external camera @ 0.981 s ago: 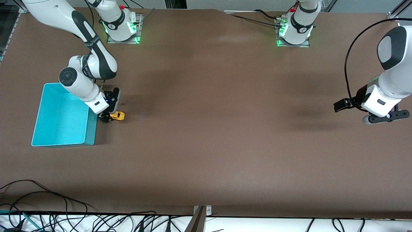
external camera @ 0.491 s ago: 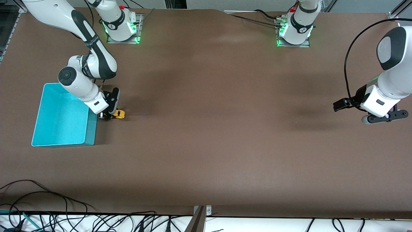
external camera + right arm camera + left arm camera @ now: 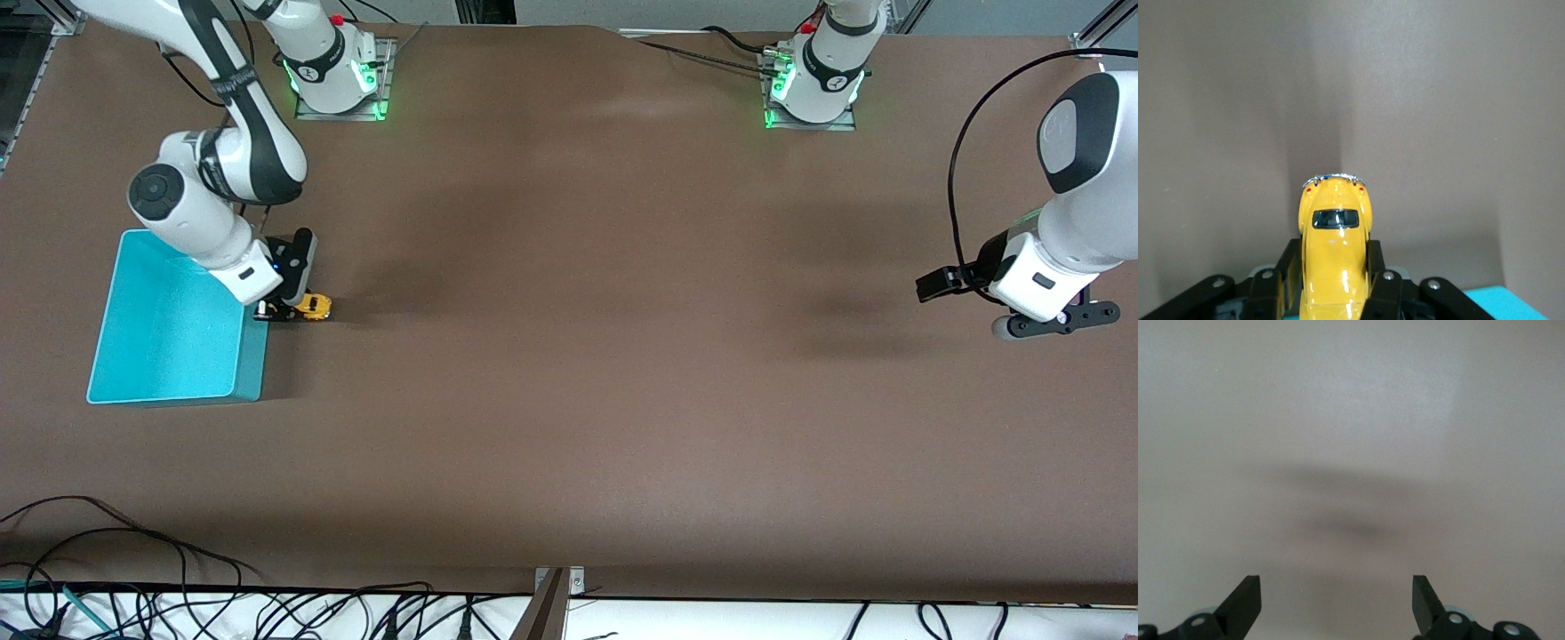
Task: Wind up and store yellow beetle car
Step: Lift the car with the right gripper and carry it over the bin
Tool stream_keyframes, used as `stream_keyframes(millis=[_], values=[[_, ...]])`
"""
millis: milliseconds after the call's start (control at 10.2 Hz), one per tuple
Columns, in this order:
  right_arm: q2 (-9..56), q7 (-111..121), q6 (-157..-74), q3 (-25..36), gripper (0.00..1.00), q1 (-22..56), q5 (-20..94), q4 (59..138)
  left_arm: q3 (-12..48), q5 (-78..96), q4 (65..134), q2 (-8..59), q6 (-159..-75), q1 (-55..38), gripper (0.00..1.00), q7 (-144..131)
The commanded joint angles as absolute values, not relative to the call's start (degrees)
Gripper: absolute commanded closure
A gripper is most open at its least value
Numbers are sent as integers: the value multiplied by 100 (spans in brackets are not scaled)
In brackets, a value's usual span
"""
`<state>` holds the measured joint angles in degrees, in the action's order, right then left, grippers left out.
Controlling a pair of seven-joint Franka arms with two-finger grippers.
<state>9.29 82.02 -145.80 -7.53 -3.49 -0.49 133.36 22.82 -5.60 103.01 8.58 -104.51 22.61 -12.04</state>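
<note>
The yellow beetle car is a tiny rounded toy with dark windows. My right gripper is shut on it, the black fingers pressing both flanks of the car. Car and gripper hang in the air, just beside the wall of the turquoise bin that faces the left arm's end of the table. The wheels are clear of the table. My left gripper waits in the air over the left arm's end of the table. It stands open with only bare table under it.
The bin's inside shows nothing in it; one turquoise corner shows in the right wrist view. Brown table stretches between the two arms. Cables lie past the table's edge nearest the front camera.
My right gripper has shut on the car and lifted it a little. The left arm has barely shifted.
</note>
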Motion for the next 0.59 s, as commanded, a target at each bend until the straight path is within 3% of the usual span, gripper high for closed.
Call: stream_keyframes(millis=[0,196,491], values=[[205,8271,-13776,-782,100,-396,-70,13412,2276,-492,10160,861,-10283,2241,0,-1090],[-393,8375,-13029,-782,100,-396,-70,13395,2276,-492,10160,861,-10275,2241,0,-1090],[-457,9383,-12894,-424,100,-422,-44,13333,2276,-475,10160,853,-10274,2241,0,-1099]])
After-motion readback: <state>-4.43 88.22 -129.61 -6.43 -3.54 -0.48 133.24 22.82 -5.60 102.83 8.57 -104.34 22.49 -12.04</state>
